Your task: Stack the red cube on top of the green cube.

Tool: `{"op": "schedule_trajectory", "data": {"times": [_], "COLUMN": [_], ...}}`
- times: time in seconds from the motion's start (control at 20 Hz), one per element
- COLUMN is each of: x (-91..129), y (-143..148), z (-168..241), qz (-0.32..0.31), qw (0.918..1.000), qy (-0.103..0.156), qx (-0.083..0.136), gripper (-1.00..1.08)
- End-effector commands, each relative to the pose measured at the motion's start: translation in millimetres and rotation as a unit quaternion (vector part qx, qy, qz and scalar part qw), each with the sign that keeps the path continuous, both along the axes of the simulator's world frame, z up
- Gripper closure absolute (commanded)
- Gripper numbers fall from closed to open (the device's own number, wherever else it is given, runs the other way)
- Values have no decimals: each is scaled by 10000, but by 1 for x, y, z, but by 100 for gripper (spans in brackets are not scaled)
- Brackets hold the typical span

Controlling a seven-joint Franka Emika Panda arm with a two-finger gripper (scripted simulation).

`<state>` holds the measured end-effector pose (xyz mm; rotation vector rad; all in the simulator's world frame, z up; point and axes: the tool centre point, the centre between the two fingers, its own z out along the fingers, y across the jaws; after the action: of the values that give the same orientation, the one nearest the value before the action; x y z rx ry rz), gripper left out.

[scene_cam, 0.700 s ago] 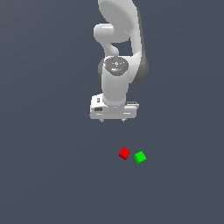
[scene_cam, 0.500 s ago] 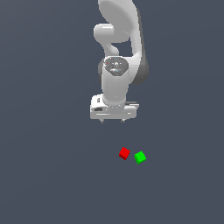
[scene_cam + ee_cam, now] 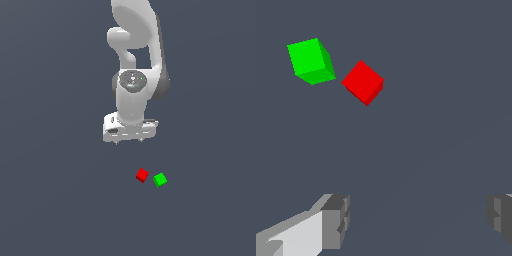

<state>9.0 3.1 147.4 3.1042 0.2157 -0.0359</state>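
Item: red cube (image 3: 142,175) — lies on the dark counter (image 3: 55,200), just beside the green cube (image 3: 160,180) on the exterior view's left. A thin gap seems to part them in both views; whether any corner touches cannot be told. In the wrist view the red cube (image 3: 362,82) sits turned at a different angle from the green cube (image 3: 310,61).

Item: gripper (image 3: 129,142) — hangs above the counter, apart from both cubes, offset toward the exterior view's left of the red one. Fingers (image 3: 336,220) spread wide with nothing between them; the wrist view shows one pad at each side and bare counter in the gap.

Step in hand, as judged: the approach to the red cube, before any grasp.

Handling notes:
- Bring the gripper directly over the red cube before descending; it is not yet centred there.
- Rotate the wrist so the pads meet two flat, opposite faces — the cube lies diagonal to the present finger line, and a corner grip would likely twist it.
- Choose the pair of faces that keeps a finger out of the narrow space next to the green cube, since a nudge there would shift the stacking target.
- Descend straight and close only once the pads straddle the cube's middle height.
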Motion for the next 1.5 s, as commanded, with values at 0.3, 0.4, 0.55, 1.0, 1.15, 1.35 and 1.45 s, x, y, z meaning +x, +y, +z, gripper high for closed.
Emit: {"op": "schedule_trajectory", "data": {"times": [0.3,0.4,0.55,1.0,1.15,1.35,1.45], "x": [25,33,44,76,84,92,94], "y": [4,6,11,31,39,48,52], "z": [-18,-23,-31,-55,-62,-69,-72], "qz": [948,1237,1678,3017,3390,3780,3930], "qw": [9955,9923,9858,9533,9407,9256,9194], "qy": [-8,-10,-15,-26,-28,-30,-30], "qx": [46,60,81,139,155,170,176], "gripper": [-92,-92,-92,-92,-92,-92,-92]}}
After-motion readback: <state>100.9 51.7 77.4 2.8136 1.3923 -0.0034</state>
